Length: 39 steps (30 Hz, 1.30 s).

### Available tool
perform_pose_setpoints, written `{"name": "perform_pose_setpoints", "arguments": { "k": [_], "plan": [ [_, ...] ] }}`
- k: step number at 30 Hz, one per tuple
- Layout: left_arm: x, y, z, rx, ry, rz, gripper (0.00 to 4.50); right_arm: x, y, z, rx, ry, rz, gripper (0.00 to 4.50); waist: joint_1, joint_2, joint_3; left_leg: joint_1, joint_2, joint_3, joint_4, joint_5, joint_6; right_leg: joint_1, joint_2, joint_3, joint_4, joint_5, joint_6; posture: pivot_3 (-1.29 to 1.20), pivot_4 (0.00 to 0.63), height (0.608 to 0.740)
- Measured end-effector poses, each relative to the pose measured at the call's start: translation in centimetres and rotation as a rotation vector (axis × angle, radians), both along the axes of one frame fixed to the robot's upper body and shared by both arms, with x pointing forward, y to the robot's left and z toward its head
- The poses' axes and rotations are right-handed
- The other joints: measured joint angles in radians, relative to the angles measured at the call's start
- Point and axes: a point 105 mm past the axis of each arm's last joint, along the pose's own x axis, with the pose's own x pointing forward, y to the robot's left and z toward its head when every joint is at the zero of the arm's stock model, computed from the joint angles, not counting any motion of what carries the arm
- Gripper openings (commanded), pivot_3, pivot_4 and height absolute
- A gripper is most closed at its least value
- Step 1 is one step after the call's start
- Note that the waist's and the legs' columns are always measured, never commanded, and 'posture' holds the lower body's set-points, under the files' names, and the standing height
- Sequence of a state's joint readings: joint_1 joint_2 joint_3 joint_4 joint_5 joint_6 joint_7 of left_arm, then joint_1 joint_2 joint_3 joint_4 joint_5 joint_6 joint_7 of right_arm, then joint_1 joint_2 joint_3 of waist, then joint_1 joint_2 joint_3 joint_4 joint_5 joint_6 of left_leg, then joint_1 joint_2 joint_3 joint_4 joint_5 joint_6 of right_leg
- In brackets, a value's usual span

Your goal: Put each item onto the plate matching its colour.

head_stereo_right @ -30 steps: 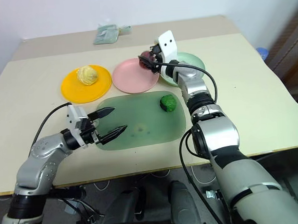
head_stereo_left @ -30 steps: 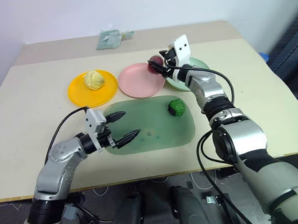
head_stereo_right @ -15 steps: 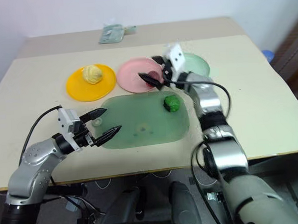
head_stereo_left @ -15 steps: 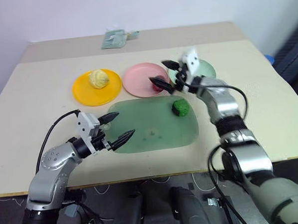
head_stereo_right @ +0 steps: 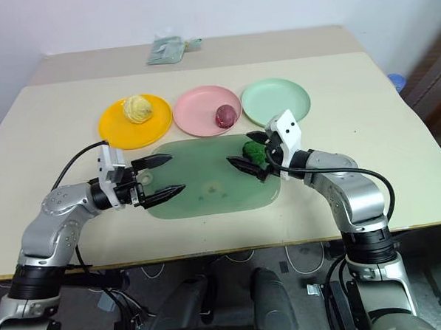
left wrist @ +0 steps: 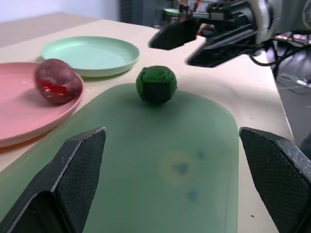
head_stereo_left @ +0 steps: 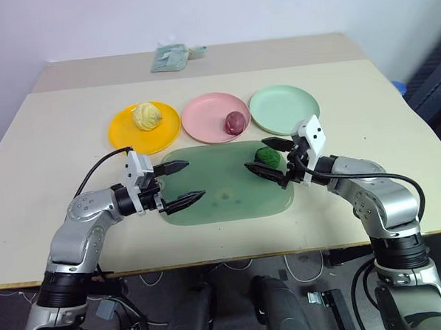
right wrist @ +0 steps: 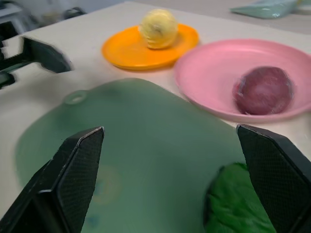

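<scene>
Beige table [head_stereo_left: 69, 106] against a pale wall; folded greenish cloth [head_stereo_left: 172, 56] at its far edge. Translucent green mat [head_stereo_left: 230, 201] at near centre. Yellow ball [head_stereo_left: 147, 115] on orange plate [head_stereo_left: 123, 133]; maroon ball [head_stereo_left: 234, 121] on pink plate [head_stereo_left: 203, 121]; pale green plate [head_stereo_left: 284, 110] bare. Dark green ball [head_stereo_left: 267, 156] on the mat's right end.

Since a second ago: right gripper [head_stereo_left: 270, 158] released the maroon ball onto the pink plate and withdrew; now spread wide, empty, flanking the green ball. Left gripper [head_stereo_left: 181, 184] wide open, empty, over the mat's left end.
</scene>
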<state>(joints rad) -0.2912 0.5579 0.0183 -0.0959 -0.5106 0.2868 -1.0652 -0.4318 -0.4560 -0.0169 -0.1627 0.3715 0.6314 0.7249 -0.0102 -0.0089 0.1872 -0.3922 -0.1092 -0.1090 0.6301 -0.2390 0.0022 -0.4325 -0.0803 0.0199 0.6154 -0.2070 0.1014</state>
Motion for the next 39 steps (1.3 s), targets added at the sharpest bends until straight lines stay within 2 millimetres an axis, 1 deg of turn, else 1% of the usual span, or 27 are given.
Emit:
{"name": "perform_pose_setpoints", "arguments": {
  "k": [3, 6, 9, 10, 13, 16, 17, 18, 19, 20, 21, 22, 23, 26, 29, 32, 33, 34, 35, 36, 37, 38, 39],
  "plan": [
    [0.1, -0.1, 0.2, 0.001, -0.008, -0.008, 4.5, 1.1, -1.1, -1.4, -0.013, 0.022, -0.065, 4.45, -0.001, 0.0, 0.0, 0.0, 0.0, 0.0, 0.0, 0.0, 0.0, 0.0, 0.0, 0.0, 0.0, 0.0, 0.0, 0.0, 0.15, 0.74],
    [0.0, 0.0, 0.1, 0.007, -0.004, -0.012, 4.5, 1.8, -1.8, -1.9, -0.022, 0.021, -0.095, 4.45, -0.001, 0.0, 0.0, 0.0, 0.0, 0.0, 0.0, 0.0, 0.0, 0.0, 0.0, 0.0, 0.0, 0.0, 0.0, 0.0, 0.15, 0.74],
    [-0.2, 0.3, -0.4, 0.013, 0.013, -0.005, 4.5, 2.3, -2.4, -2.2, -0.032, 0.016, -0.114, 4.45, -0.002, 0.0, 0.0, 0.0, 0.0, 0.0, -0.001, 0.0, 0.0, 0.0, 0.0, 0.0, 0.0, 0.0, 0.0, 0.0, 0.15, 0.74],
    [-0.2, 0.3, -0.5, 0.012, 0.016, -0.002, 4.5, 2.4, -2.7, -2.7, -0.039, 0.024, -0.125, 4.45, -0.002, 0.0, 0.0, 0.0, 0.0, 0.0, 0.0, 0.0, 0.0, 0.0, 0.0, 0.0, 0.0, 0.0, 0.0, 0.0, 0.15, 0.74],
    [-0.4, 0.2, -0.5, 0.013, 0.013, 0.005, 4.5, 2.5, -2.9, -3.1, -0.038, 0.04, -0.127, 4.45, 0.0, 0.0, 0.0, 0.0, 0.0, 0.0, 0.0, 0.0, 0.0, 0.0, 0.0, 0.0, 0.0, 0.0, 0.0, 0.0, 0.15, 0.74],
    [-0.6, 0.1, -0.4, 0.013, 0.006, 0.006, 4.5, 2.5, -2.9, -3.5, -0.037, 0.055, -0.122, 3.66, -0.001, 0.0, 0.0, 0.0, 0.0, 0.0, 0.0, 0.0, 0.0, 0.0, 0.0, 0.0, 0.0, 0.0, 0.0, 0.0, 0.15, 0.74],
    [-0.6, 0.1, -0.5, 0.013, 0.007, 0.01, 4.5, 2.4, -2.9, -3.5, -0.036, 0.058, -0.115, 3.14, -0.001, 0.0, 0.0, 0.0, 0.0, 0.0, 0.0, 0.0, 0.0, 0.0, 0.0, 0.0, 0.0, 0.0, 0.0, 0.0, 0.15, 0.74],
    [-0.6, 0.2, -0.5, 0.013, 0.01, 0.015, 4.5, 2.4, -2.9, -3.5, -0.036, 0.059, -0.11, 2.79, -0.001, 0.0, 0.0, 0.0, 0.0, 0.0, 0.0, 0.0, 0.0, 0.0, 0.0, 0.0, 0.0, 0.0, 0.0, 0.0, 0.15, 0.74],
    [-0.7, 0.2, -0.6, 0.013, 0.011, 0.019, 4.5, 2.4, -2.9, -3.5, -0.037, 0.06, -0.106, 2.18, -0.001, 0.0, 0.0, 0.0, 0.0, 0.0, 0.0, 0.0, 0.0, 0.0, 0.0, 0.0, 0.0, 0.0, 0.0, 0.0, 0.15, 0.74],
    [-0.7, 0.1, -0.6, 0.013, 0.011, 0.019, 4.5, 2.3, -2.9, -3.5, -0.037, 0.06, -0.103, 1.76, -0.001, 0.0, 0.0, 0.0, 0.0, 0.0, 0.0, 0.0, 0.0, 0.0, 0.0, 0.0, 0.0, 0.0, 0.0, 0.0, 0.15, 0.74],
    [-0.8, 0.1, -0.6, 0.013, 0.011, 0.02, 4.5, 2.3, -2.9, -3.5, -0.036, 0.061, -0.102, 1.43, -0.001, 0.0, 0.0, 0.0, 0.0, 0.0, 0.0, 0.0, 0.0, 0.0, 0.0, 0.0, 0.0, 0.0, 0.0, 0.0, 0.15, 0.74],
    [-0.9, 0.1, -0.6, 0.013, 0.009, 0.021, 4.5, 2.4, -2.8, -3.5, -0.035, 0.06, -0.1, 1.22, -0.001, 0.0, 0.0, 0.0, 0.0, 0.0, 0.0, 0.0, 0.0, 0.0, 0.0, 0.0, 0.0, 0.0, 0.0, 0.0, 0.15, 0.74],
    [-0.9, 0.1, -0.6, 0.013, 0.008, 0.023, 4.5, 2.4, -2.8, -3.4, -0.034, 0.059, -0.1, 1.14, -0.001, 0.0, 0.0, 0.0, 0.0, 0.0, 0.0, 0.0, 0.0, 0.0, 0.0, 0.0, 0.0, 0.0, 0.0, 0.0, 0.15, 0.74],
    [-1.0, 0.2, -0.7, 0.013, 0.011, 0.035, 4.5, 3.0, -2.4, -2.1, -0.023, 0.03, -0.09, 1.14, -0.001, 0.0, 0.0, 0.0, 0.0, 0.0, 0.0, 0.0, 0.0, 0.0, 0.0, 0.0, 0.0, 0.0, 0.0, 0.0, 0.15, 0.74],
    [-1.0, 0.3, -0.8, 0.012, 0.015, 0.043, 4.5, 4.4, -2.0, 0.3, 0.022, -0.03, -0.09, 1.14, -0.003, 0.0, 0.0, 0.0, 0.0, 0.0, 0.0, 0.0, 0.0, 0.0, 0.0, 0.0, 0.0, 0.0, 0.0, 0.0, 0.15, 0.74],
    [-0.9, 0.4, -0.7, 0.01, 0.012, 0.058, 4.5, 7.3, -2.7, 3.6, 0.059, -0.123, -0.165, 1.14, -0.004, 0.0, 0.0, 0.0, 0.0, 0.001, 0.0, 0.0, 0.0, 0.0, 0.001, 0.0, 0.0, 0.0, 0.0, 0.0, 0.15, 0.74],
    [-0.9, 0.4, -0.7, 0.009, 0.01, 0.065, 4.5, 9.0, -3.2, 5.0, 0.057, -0.162, -0.219, 1.14, -0.005, 0.0, 0.0, 0.0, 0.0, 0.001, 0.0, 0.0, 0.0, 0.0, 0.001, 0.0, 0.0, 0.0, 0.0, 0.0, 0.15, 0.74],
    [-0.9, 0.4, -0.6, 0.007, 0.007, 0.071, 4.5, 10.3, -3.8, 6.2, 0.055, -0.193, -0.269, 1.14, -0.006, 0.0, 0.0, 0.0, 0.0, 0.001, -0.001, 0.0, 0.0, -0.001, 0.001, 0.0, 0.0, 0.0, 0.0, 0.0, 0.15, 0.74],
    [-0.9, 0.3, -0.5, 0.004, 0.002, 0.078, 4.5, 11.1, -4.4, 7.3, 0.063, -0.227, -0.311, 1.14, -0.004, 0.0, 0.0, 0.0, 0.0, 0.0, -0.002, 0.0, 0.0, 0.0, 0.001, 0.0, -0.001, 0.0, 0.0, 0.0, 0.15, 0.74],
    [-0.8, 0.4, -0.5, 0.004, -0.001, 0.092, 4.5, 11.7, -4.6, 8.0, 0.062, -0.248, -0.334, 1.14, -0.003, 0.0, 0.0, 0.0, 0.0, 0.0, -0.002, 0.001, -0.001, 0.0, 0.001, 0.0, -0.001, 0.0, 0.0, 0.0, 0.15, 0.74],
    [-0.6, 0.5, -0.3, 0.004, -0.012, 0.118, 4.5, 12.4, -4.9, 8.2, 0.049, -0.253, -0.368, 1.61, -0.003, 0.0, 0.0, 0.0, 0.0, 0.001, -0.002, 0.001, -0.002, 0.0, 0.001, 0.0, -0.001, 0.0, 0.0, 0.0, 0.15, 0.74],
    [-0.5, 0.5, -0.2, 0.003, -0.02, 0.138, 4.5, 12.8, -5.1, 7.8, 0.031, -0.248, -0.39, 2.09, -0.003, 0.0, 0.0, 0.0, 0.0, 0.001, -0.002, 0.002, -0.003, 0.0, 0.001, 0.0, -0.002, 0.0, 0.0, 0.0, 0.15, 0.74],
    [-0.4, 0.7, -0.1, -0.003, -0.028, 0.164, 4.5, 13.1, -5.3, 7.0, 0.01, -0.231, -0.41, 2.4, -0.004, 0.0, 0.0, 0.0, 0.0, 0.001, -0.002, 0.001, -0.003, 0.0, 0.001, 0.0, -0.002, 0.0, 0.0, 0.0, 0.15, 0.74]
  ]
}}
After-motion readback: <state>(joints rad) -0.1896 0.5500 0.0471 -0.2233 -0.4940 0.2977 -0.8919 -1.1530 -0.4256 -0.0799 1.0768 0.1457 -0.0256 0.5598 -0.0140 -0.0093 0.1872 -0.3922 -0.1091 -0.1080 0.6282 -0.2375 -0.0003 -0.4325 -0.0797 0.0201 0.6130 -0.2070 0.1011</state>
